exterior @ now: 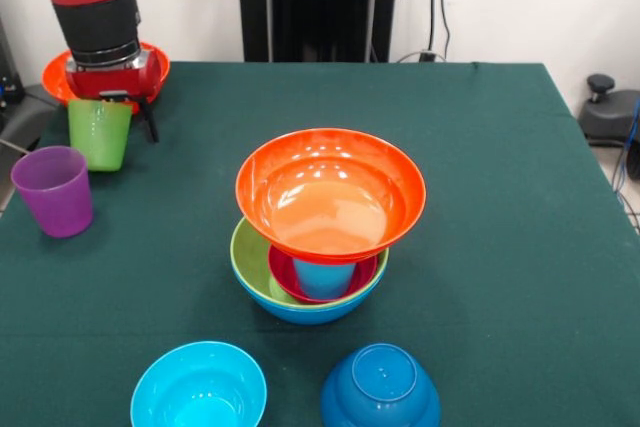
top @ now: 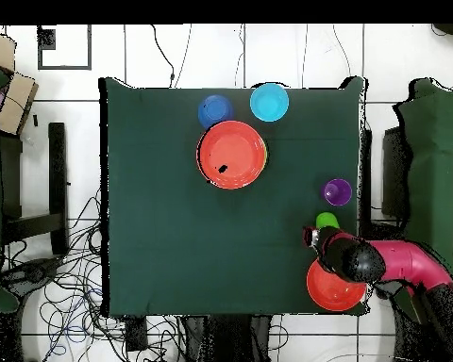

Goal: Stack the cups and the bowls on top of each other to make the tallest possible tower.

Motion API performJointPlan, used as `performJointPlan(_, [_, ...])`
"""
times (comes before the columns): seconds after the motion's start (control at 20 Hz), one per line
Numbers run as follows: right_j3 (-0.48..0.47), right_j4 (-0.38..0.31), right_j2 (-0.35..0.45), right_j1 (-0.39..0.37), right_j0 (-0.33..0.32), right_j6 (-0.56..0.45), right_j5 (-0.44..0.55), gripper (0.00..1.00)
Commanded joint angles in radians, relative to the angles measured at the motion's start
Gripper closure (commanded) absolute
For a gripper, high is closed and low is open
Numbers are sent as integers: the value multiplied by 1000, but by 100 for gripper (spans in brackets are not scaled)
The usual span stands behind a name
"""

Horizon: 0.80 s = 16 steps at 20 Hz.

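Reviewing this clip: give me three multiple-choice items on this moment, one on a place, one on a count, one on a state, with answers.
1. Where does the purple plastic tumbler stand?
A. on the green tablecloth, beside the lime green tumbler
B. inside the tower
C. in the cyan bowl

2. How many orange bowls show?
A. one
B. two
C. three

3. How does the small dark blue bowl lie?
A. upright
B. on its side
C. upside down

Answers:
1. A: the purple plastic tumbler stands on the cloth next to the lime green plastic tumbler, which is under the gripper.
2. B: one large glossy orange bowl tops the tower; another orange bowl sits behind the arm.
3. C: the small dark blue bowl shows its base upward.
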Motion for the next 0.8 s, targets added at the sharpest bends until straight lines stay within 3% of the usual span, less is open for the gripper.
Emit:
performJointPlan(0.05, [-112,16,35,35,83,-302,114,0])
performJointPlan(0.45, [-105,56,56,43,75,-296,115,0])
performJointPlan(0.5, [-108,66,62,49,72,-307,124,100])
performJointPlan(0.8, [-128,98,48,41,106,-292,167,100])
